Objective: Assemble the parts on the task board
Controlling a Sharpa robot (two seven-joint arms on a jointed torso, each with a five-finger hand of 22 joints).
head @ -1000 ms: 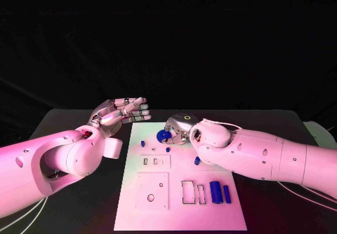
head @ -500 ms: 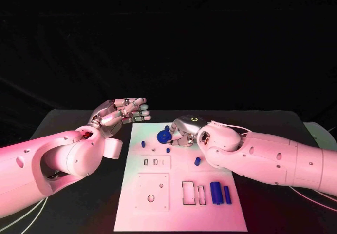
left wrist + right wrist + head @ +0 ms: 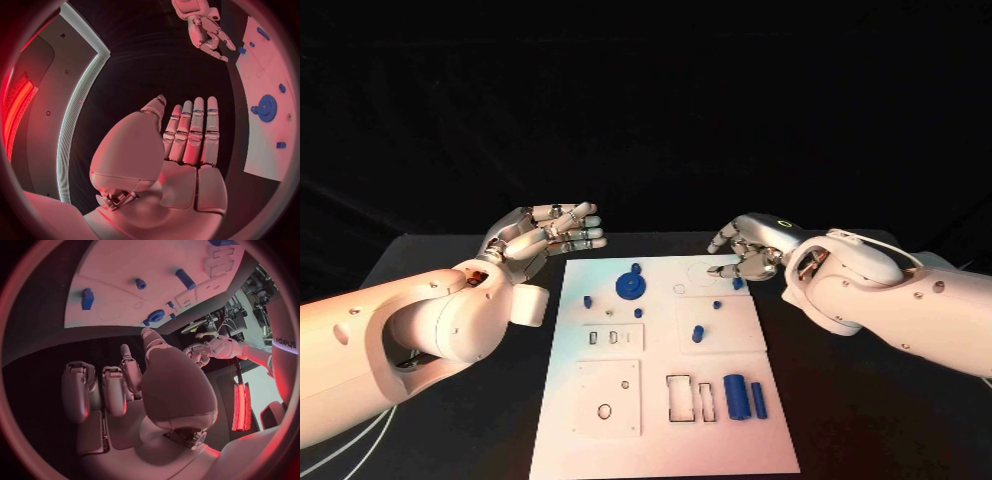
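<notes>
The right hand point(image 3: 750, 250) hovered empty at the board's point(image 3: 668, 430) far right corner, fingers loosely curled and apart; the left hand point(image 3: 548, 232) hung open beside its far left corner, fingers straight, side by side. A toothed blue gear point(image 3: 630, 286) sat on the matte white board, small pegs point(image 3: 698, 333) nearby. Probably a peg came next: pinch it upright and lower it squarely.

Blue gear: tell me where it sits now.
Head view: the gear lies on the board's far left part, a small blue peg just beyond it.
</notes>
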